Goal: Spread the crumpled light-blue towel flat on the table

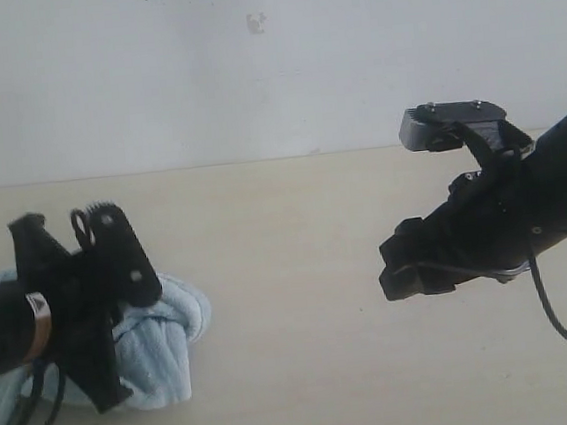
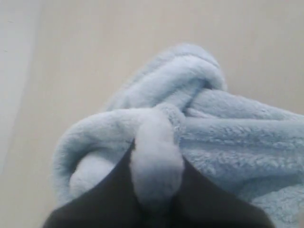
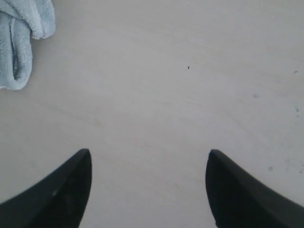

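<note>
two grippers, one bundle — the left gripper [image 2: 156, 166] pinches a fold of the crumpled towel [image 1: 171, 344] at the table's [image 1: 319, 370] lower left, nearer by far, while the right gripper [image 3: 148, 161] — jaws wide, empty — hovers well apart at right.

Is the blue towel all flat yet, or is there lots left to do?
Not flat yet. Done: the left gripper is shut on a fold of the towel. In hand: that grip, while the towel lies in a crumpled bundle on the table. Left: nearly everything, pulling it open and smoothing it out. The right gripper hangs open over bare table, away from the towel, holding nothing.
</note>
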Controlling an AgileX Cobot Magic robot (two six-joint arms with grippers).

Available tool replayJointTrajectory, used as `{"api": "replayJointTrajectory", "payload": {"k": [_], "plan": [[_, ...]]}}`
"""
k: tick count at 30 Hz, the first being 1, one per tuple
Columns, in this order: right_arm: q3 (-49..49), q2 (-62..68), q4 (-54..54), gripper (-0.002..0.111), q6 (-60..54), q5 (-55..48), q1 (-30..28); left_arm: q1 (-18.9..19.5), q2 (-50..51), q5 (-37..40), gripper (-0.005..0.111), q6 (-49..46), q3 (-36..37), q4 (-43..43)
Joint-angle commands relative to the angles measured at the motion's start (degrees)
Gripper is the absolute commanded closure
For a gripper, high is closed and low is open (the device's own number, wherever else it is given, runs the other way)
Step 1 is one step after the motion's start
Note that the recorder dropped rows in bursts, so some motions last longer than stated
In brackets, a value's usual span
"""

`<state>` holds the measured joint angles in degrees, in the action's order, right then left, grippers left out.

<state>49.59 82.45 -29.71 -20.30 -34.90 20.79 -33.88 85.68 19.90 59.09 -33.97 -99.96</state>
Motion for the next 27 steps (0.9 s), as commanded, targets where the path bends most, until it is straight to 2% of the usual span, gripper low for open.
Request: {"api": "replayJointTrajectory", "payload": {"k": [1,4,6,8,10,11,15,18,20,23,27], "plan": [[0.29,-0.06,-1.34,0.043,-0.21,-0.04,-0.24,-0.19,-9.78,7.79,0.102,1.52,-1.86,4.18],[0.29,-0.06,-1.91,0.043,-0.46,-0.04,-0.24,-0.19,-17.10,20.18,0.103,2.03,-2.12,5.10],[0.29,-0.06,-4.02,0.043,-2.33,-0.04,-0.24,0.04,-22.15,28.81,0.103,6.03,-2.12,5.10],[0.29,-0.06,-8.26,0.043,-6.47,-0.30,-0.24,0.82,-26.12,33.08,0.103,11.31,-2.12,7.25],[0.29,-0.06,-13.41,0.043,-12.05,-1.37,-0.13,1.57,-29.43,32.32,0.103,10.73,-2.12,14.78],[0.29,-0.06,-16.46,0.043,-15.31,-2.43,-0.13,1.86,-30.79,31.58,0.103,7.42,-2.12,20.55],[0.29,-0.06,-25.92,0.043,-24.58,-7.00,-0.13,2.12,-33.36,31.36,0.103,-15.75,-1.03,42.60],[0.29,-0.06,-27.76,0.043,-26.98,-7.89,-0.13,2.12,-34.00,31.49,0.103,-23.54,0.30,52.47],[0.29,0.06,-27.76,0.043,-27.09,-7.65,-0.13,2.12,-34.00,32.22,0.103,-25.95,1.23,55.49],[0.29,0.63,-28.77,0.043,-27.09,-8.62,0.04,2.12,-33.89,30.82,0.103,-26.37,2.28,55.40],[0.42,3.61,-29.64,0.043,-26.29,-9.56,3.86,2.12,-33.89,23.64,0.103,-26.37,2.28,56.11]]}}
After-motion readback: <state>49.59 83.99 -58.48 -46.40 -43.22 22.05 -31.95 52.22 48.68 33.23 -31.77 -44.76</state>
